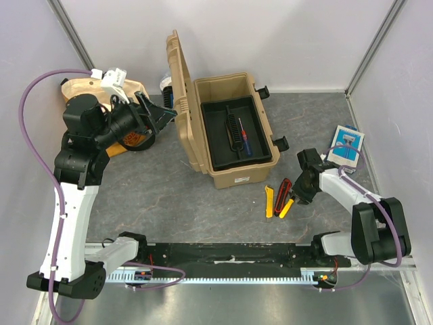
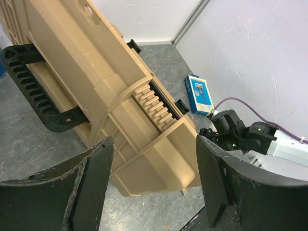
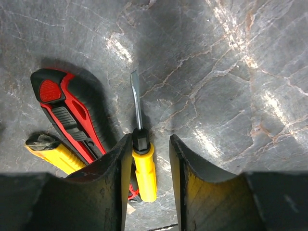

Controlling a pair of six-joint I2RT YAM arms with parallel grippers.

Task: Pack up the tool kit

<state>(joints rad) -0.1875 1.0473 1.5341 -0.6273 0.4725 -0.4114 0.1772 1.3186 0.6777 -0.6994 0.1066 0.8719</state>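
The yellow-handled flat screwdriver (image 3: 143, 171) lies on the grey table (image 3: 231, 72), outside the open tan toolbox (image 1: 233, 177) and near its front right corner. It is just beside the red-and-black cutter (image 3: 72, 115) and the yellow cutter (image 3: 53, 153). The right gripper (image 3: 150, 144) stands over the handle, jaws about half open, one on each side. The handle seems to touch one finger, but there is a gap at the other, so nothing is held yet. For a good grip, center the jaws on the handle and keep the red cutter outside them. The left gripper (image 2: 154, 142) hangs wide open and empty beside the raised lid (image 2: 96, 72).
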